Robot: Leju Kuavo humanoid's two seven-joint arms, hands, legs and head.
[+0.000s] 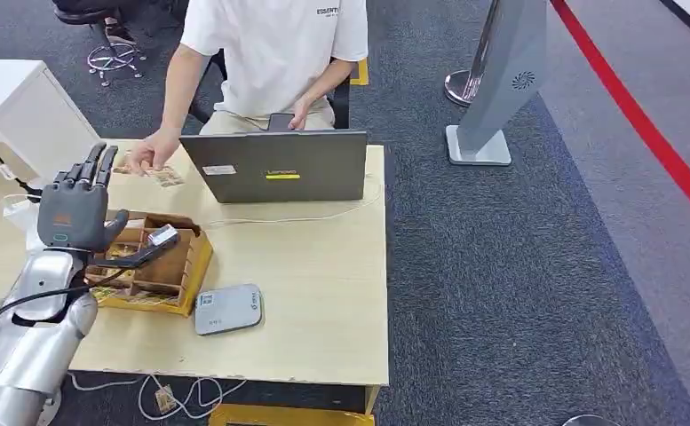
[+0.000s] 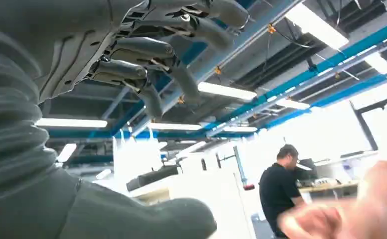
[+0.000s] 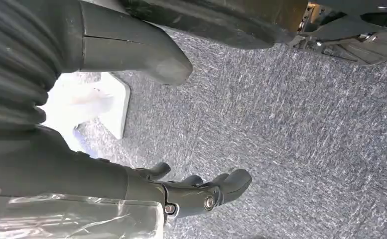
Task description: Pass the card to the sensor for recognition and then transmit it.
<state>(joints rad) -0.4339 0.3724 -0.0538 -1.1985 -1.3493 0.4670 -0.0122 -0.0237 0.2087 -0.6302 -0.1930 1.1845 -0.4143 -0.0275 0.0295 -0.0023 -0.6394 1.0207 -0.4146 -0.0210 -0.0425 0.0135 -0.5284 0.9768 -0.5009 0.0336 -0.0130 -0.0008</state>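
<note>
At the left of the head view, we see our left hand [image 1: 73, 209] raised over the wooden box [image 1: 181, 266], fingers stretched up and apart, thumb out to the side, holding nothing. The left wrist view agrees: fingers [image 2: 146, 50] loosely spread against the ceiling, nothing between them. A small pale piece shows above the box, just right of our thumb and apart from it; we take this for part of our wrist's camera mount, though it is too small to be sure. The grey sensor [image 1: 227, 309] sits flat on the table [image 1: 323, 293], just below and right of the box.

In the upper centre a person sits behind a laptop [image 1: 274, 166], one hand [image 1: 150, 153] reaching to some cards at the table's far edge.

Our right hand [image 3: 201, 191] hangs over the carpet, fingers half curled, holding nothing.

We judge the task barely begun: the card is not yet picked up, so grasping, scanning and handing over all remain.
</note>
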